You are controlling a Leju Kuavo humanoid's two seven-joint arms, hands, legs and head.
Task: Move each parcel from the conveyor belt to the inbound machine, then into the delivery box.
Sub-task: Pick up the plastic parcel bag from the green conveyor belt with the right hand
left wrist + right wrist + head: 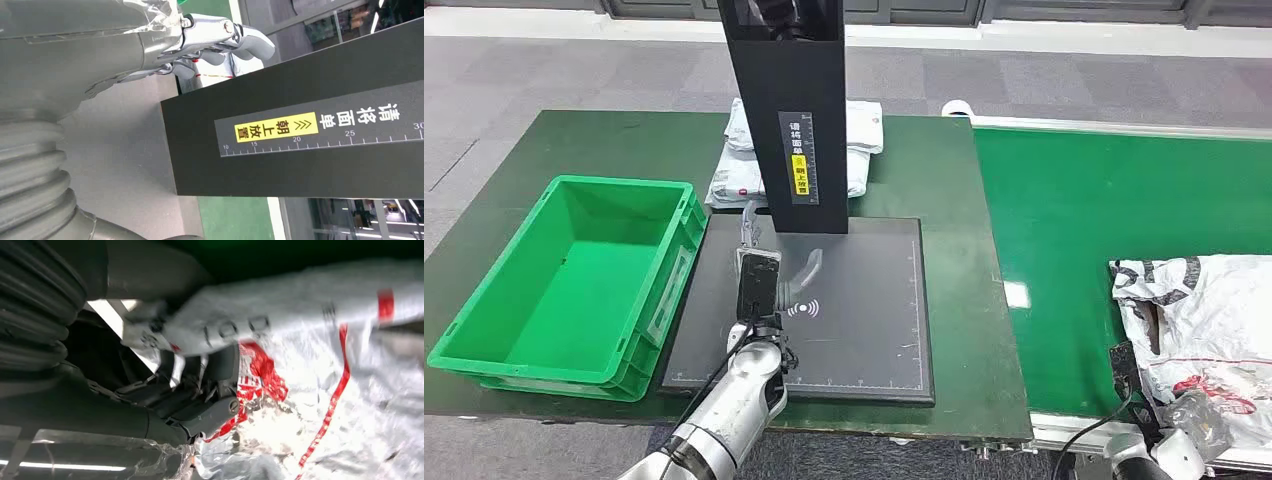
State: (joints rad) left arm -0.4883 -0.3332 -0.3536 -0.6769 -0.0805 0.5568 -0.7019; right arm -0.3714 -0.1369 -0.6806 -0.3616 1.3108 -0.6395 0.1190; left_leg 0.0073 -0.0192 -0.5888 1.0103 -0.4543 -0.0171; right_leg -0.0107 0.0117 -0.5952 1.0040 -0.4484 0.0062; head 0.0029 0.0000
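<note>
Smooth green belt (1104,210), crinkled glossy white parcel (1204,320) under right robot hand (1189,425)

Even, bright overhead light, head view sharp — right wrist view dim, motion-blurred, with glare patches.

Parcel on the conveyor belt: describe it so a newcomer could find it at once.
Start at the green conveyor belt running along the right of the dark green table. At its near right end lies a crumpled white plastic parcel with black and red print, the right hand at its near edge. The other white parcels lie stacked on the table behind the black post.
</note>
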